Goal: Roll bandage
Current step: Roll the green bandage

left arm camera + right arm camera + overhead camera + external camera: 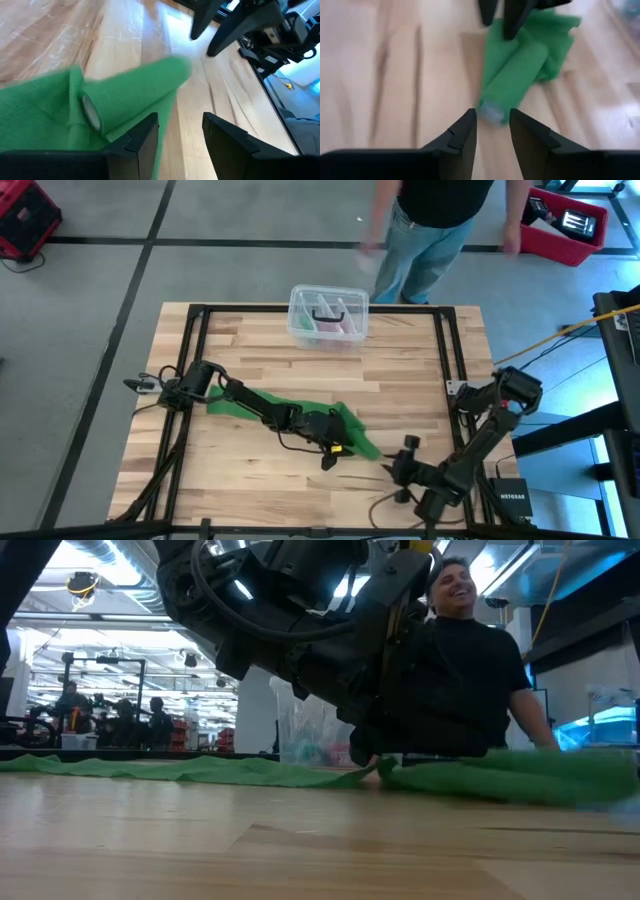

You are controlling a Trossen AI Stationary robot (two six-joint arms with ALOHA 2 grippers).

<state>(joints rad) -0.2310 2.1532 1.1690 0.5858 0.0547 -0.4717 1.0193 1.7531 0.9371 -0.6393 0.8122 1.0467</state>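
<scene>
The bandage (300, 412) lies on the wooden bench (250, 350) as a bright green strip running from the left side toward the centre, where its end is partly rolled into a short cylinder. The left arm reaches across the strip and hides the middle of it in the high view. The left gripper (181, 131) sits low at the rolled end; its jaws stand apart with bare bench between them, the roll lying against the outside of one jaw, so nothing is held. The right gripper (492, 125) is near the front right of the bench, aimed at the open end of the roll, jaws at a narrow gap and empty, apart from the bandage. In the low view the left arm blocks the upper middle of the scene. A clear plastic box (328, 316) stands at the far edge; its contents are hard to make out. A person (435, 225) stands beyond the bench, cut off by the frame.
</scene>
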